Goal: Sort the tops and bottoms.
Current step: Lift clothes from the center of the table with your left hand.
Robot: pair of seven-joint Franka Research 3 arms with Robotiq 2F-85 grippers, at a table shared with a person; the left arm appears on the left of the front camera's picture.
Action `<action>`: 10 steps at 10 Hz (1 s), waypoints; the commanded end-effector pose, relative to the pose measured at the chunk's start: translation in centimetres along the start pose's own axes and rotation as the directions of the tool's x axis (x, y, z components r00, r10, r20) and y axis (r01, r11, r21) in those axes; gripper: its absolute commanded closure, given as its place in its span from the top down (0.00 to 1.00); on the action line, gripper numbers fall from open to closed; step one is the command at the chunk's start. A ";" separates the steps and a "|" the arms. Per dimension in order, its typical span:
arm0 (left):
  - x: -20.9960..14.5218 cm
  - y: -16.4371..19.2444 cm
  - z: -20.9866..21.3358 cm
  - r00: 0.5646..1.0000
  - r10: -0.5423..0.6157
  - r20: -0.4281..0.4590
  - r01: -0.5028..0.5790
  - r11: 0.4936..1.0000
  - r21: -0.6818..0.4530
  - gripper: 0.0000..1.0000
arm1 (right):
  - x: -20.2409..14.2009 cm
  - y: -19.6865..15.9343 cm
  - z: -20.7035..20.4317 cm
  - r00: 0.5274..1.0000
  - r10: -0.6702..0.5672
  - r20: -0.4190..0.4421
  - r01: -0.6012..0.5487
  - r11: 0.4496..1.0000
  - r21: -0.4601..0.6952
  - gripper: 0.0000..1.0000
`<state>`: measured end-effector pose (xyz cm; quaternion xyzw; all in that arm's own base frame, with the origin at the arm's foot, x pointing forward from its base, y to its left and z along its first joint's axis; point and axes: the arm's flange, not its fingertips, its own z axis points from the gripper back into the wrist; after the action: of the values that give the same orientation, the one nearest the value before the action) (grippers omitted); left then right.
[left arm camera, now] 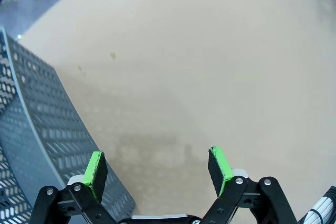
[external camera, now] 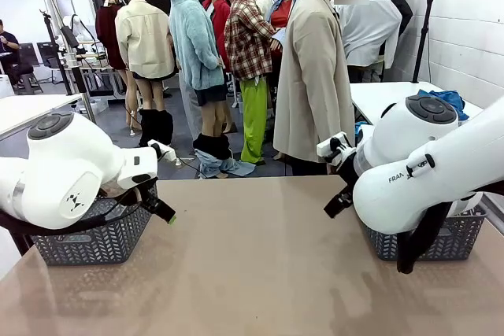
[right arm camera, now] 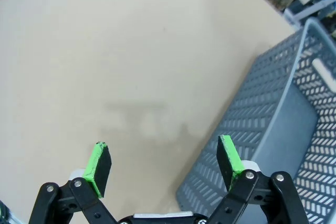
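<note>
The tops and bottoms are out of view. My left gripper (external camera: 160,208) hangs open over the table's left side, right beside a grey mesh basket (external camera: 87,245). In the left wrist view the left gripper (left arm camera: 157,167) holds nothing between its green pads, with bare tan table (left arm camera: 199,51) below and the basket wall (left arm camera: 37,119) at its left. My right gripper (external camera: 337,201) is open too, next to a second grey basket (external camera: 453,243). In the right wrist view the right gripper (right arm camera: 165,161) is empty, above the table at the basket's (right arm camera: 273,129) outer corner.
A person in a long beige coat (external camera: 311,76) stands at the table's far edge. A white table (external camera: 394,96) at the back right carries a blue cloth (external camera: 445,100). The brown tabletop (external camera: 252,257) stretches between the two baskets.
</note>
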<state>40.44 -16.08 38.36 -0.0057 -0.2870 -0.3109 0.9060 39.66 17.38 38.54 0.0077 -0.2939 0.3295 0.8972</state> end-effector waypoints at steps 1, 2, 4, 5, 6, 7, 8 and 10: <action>2.3 -0.1 2.4 0.992 -0.100 0.079 0.094 0.992 0.086 1.00 | 2.2 -0.1 2.2 0.993 0.041 0.109 -0.038 0.999 -0.026 1.00; 3.8 0.1 4.6 0.980 -0.159 0.120 0.143 0.981 0.135 1.00 | 3.6 -0.7 4.0 0.984 0.056 0.168 -0.047 0.997 -0.058 1.00; 5.4 2.3 8.9 0.970 -0.214 0.118 0.176 0.948 0.265 1.00 | 5.0 -4.5 7.7 0.969 0.048 0.243 0.004 0.978 -0.210 1.00; 5.0 4.2 11.5 0.972 -0.206 0.115 0.164 0.940 0.301 1.00 | 4.7 -7.3 9.6 0.965 0.013 0.263 0.061 0.961 -0.271 1.00; 3.7 6.4 14.5 0.978 -0.177 0.110 0.137 0.944 0.301 1.00 | 3.5 -10.4 11.6 0.962 -0.035 0.272 0.128 0.935 -0.331 1.00; 2.1 8.8 16.8 0.984 -0.117 0.136 0.065 0.939 0.338 1.00 | 2.2 -13.2 13.1 0.959 -0.076 0.274 0.180 0.908 -0.378 1.00; 0.1 10.7 18.8 0.990 -0.063 0.125 0.015 0.935 0.354 1.00 | 0.5 -15.9 14.6 0.950 -0.132 0.282 0.248 0.868 -0.430 1.00; -5.6 13.6 22.2 0.990 0.086 0.112 -0.121 0.925 0.359 1.00 | -4.3 -20.2 16.6 0.923 -0.265 0.278 0.377 0.769 -0.517 1.00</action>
<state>36.23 0.24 57.69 0.1334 -0.3911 -0.2274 0.8818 41.07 -5.15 55.04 -0.1501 -0.4642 0.1112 0.8658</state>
